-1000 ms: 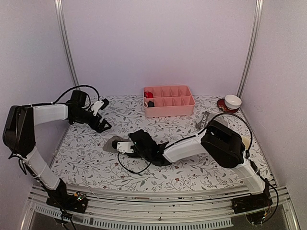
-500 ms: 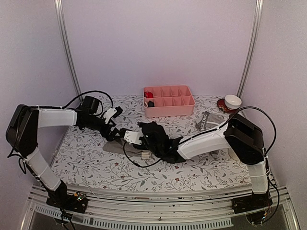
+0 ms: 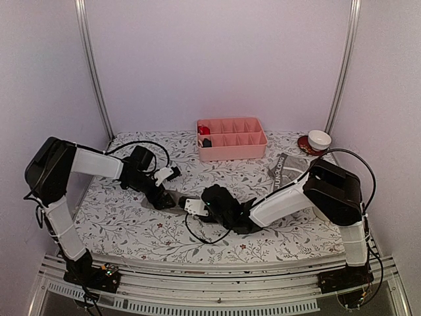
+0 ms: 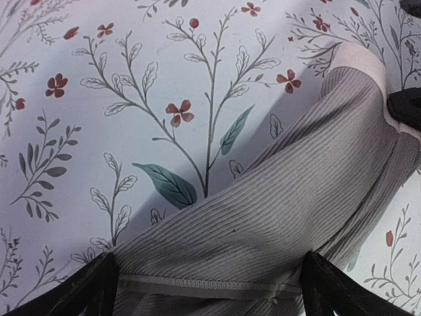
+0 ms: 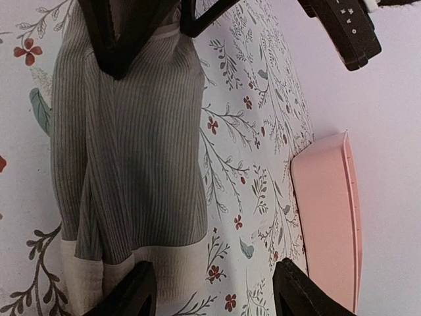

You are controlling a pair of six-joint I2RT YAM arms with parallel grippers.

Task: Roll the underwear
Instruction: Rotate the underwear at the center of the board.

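Above the grey briefs [image 4: 296, 184], left gripper [image 4: 208, 257] gapes wide and right gripper [image 5: 214, 264] is part open — nothing pinched.

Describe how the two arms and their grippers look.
The left arm and right arm have white shells between bulky black joints, with thin black cables looping alongside. The left gripper and right gripper have dark tapered fingers.

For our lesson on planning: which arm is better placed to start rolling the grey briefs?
Probably the left. The left fingers, open, straddle the briefs squarely at their stitched edge, with cloth filling the gap. The right fingers, also open, sit off-centre at the pale waistband, partly over table.
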